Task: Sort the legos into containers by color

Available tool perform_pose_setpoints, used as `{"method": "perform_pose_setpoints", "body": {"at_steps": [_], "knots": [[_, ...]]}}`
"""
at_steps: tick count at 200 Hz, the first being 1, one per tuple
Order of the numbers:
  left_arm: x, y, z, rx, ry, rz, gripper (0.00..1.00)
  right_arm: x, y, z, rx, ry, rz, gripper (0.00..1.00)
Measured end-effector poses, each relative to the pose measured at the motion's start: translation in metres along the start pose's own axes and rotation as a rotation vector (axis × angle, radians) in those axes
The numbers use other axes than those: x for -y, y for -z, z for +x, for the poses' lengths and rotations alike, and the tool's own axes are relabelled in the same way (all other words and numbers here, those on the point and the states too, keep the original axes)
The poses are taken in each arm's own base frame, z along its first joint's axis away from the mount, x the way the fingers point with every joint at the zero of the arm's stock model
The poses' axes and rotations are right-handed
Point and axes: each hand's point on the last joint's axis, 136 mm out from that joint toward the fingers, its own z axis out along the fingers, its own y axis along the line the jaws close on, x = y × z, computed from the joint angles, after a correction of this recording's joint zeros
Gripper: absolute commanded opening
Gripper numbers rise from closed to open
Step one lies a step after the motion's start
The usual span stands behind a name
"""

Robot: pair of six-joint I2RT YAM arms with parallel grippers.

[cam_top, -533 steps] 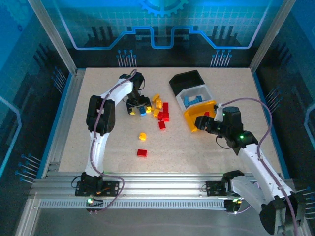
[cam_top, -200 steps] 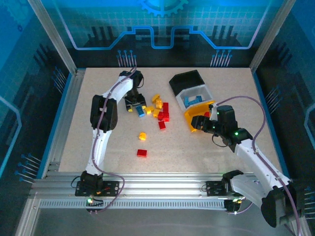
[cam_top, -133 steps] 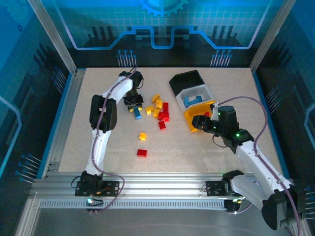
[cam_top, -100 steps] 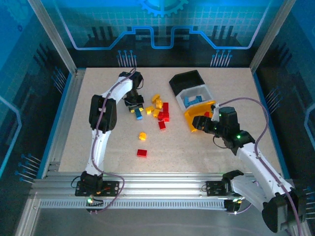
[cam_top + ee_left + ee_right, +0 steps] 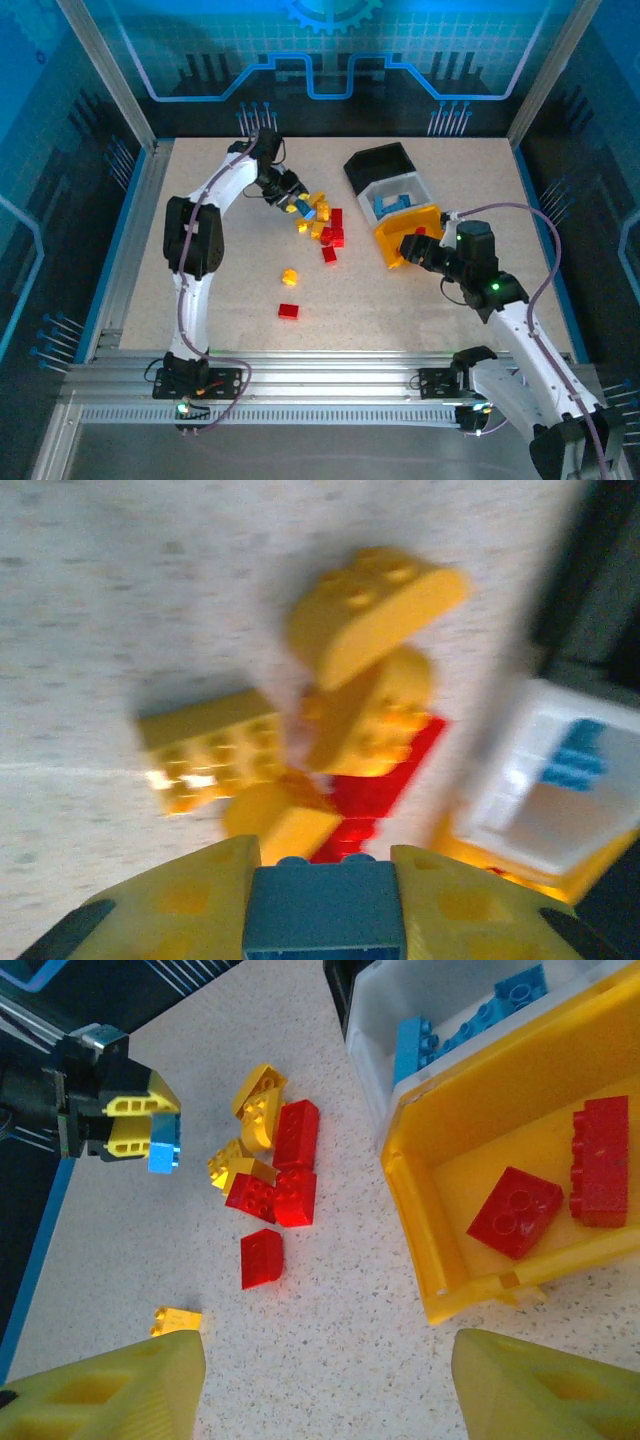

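My left gripper (image 5: pixel 302 207) hangs over the left side of the pile of legos (image 5: pixel 325 226), shut on a blue lego (image 5: pixel 310 213). In the left wrist view the blue lego (image 5: pixel 322 918) fills the gap between the yellow fingers, with yellow and red bricks (image 5: pixel 370 710) below. The right wrist view shows the left gripper (image 5: pixel 152 1132) holding the blue lego (image 5: pixel 165 1155). My right gripper (image 5: pixel 411 246) stands open and empty just in front of the yellow container (image 5: pixel 392 243). The white container (image 5: pixel 372 193) holds blue bricks (image 5: pixel 480 1010). The black container (image 5: pixel 378 163) stands behind it.
Two red bricks (image 5: pixel 515 1212) lie in the yellow container (image 5: pixel 420 1240). A red brick (image 5: pixel 262 1258) and a yellow one (image 5: pixel 177 1319) lie loose on the table. Nearer the arms lies another red brick (image 5: pixel 288 311). Metal rails edge the table.
My left gripper shut on the blue lego, lifted it off the table and carried it right, over the pile. The right gripper stayed open and shifted slightly.
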Motion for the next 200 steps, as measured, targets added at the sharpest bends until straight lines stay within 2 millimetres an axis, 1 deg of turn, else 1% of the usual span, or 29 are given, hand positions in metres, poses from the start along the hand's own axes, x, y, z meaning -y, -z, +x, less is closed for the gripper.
{"method": "perform_pose_setpoints", "body": {"at_steps": [3,9,11,23,33,37,40,42,43,44,52,58,59,88,107,124,149,180,187,200], "knots": [[0.002,0.000,0.000,0.001,0.006,0.006,0.30,0.000,0.000,0.000,0.001,-0.001,0.000,0.67],[0.017,-0.002,-0.002,0.015,0.024,0.057,0.30,0.000,0.002,0.000,0.004,-0.002,0.000,0.67],[0.017,-0.002,-0.002,0.015,0.024,0.057,0.30,0.001,0.002,0.000,0.004,-0.001,0.001,0.67],[0.036,-0.006,0.000,0.026,0.044,0.111,0.30,0.001,0.004,0.000,0.005,-0.003,0.000,0.67],[0.052,-0.011,0.005,0.029,0.062,0.140,0.29,0.001,0.005,0.000,0.007,-0.004,0.001,0.67],[0.060,-0.013,0.007,0.033,0.065,0.158,0.29,0.001,0.006,0.000,0.009,-0.004,0.000,0.67],[0.069,-0.017,0.010,0.038,0.069,0.175,0.29,0.000,0.006,0.000,0.009,-0.004,0.000,0.67],[0.071,-0.018,0.010,0.040,0.070,0.178,0.29,0.000,0.007,0.000,0.010,-0.004,-0.001,0.67],[0.077,-0.017,0.010,0.047,0.076,0.193,0.29,0.000,0.007,0.000,0.011,-0.003,-0.001,0.67],[0.077,-0.017,0.010,0.047,0.076,0.193,0.29,0.000,0.007,0.000,0.011,-0.004,-0.001,0.67],[0.094,-0.026,0.018,0.056,0.078,0.222,0.29,0.000,0.009,-0.001,0.016,-0.003,-0.003,0.67],[0.103,-0.031,0.023,0.063,0.088,0.239,0.29,-0.001,0.010,-0.001,0.019,-0.002,-0.005,0.67],[0.108,-0.033,0.025,0.068,0.090,0.248,0.29,-0.001,0.010,-0.001,0.020,-0.001,-0.006,0.67],[0.144,-0.057,0.051,0.097,0.165,0.310,0.29,-0.001,0.016,0.000,0.035,0.002,-0.010,0.67],[0.166,-0.070,0.053,0.130,0.224,0.353,0.29,0.002,0.019,0.004,0.039,-0.001,-0.004,0.67],[0.177,-0.078,0.049,0.158,0.264,0.376,0.29,0.007,0.020,0.008,0.040,-0.007,0.004,0.67],[0.183,-0.085,0.042,0.193,0.315,0.394,0.29,0.010,0.022,0.011,0.042,-0.016,0.012,0.67],[0.180,-0.093,0.034,0.216,0.357,0.392,0.30,0.012,0.024,0.010,0.055,-0.020,0.021,0.67],[0.179,-0.095,0.033,0.218,0.364,0.389,0.31,0.012,0.025,0.010,0.057,-0.020,0.021,0.67],[0.178,-0.097,0.032,0.223,0.368,0.385,0.38,0.013,0.025,0.011,0.060,-0.020,0.022,0.67]]}}
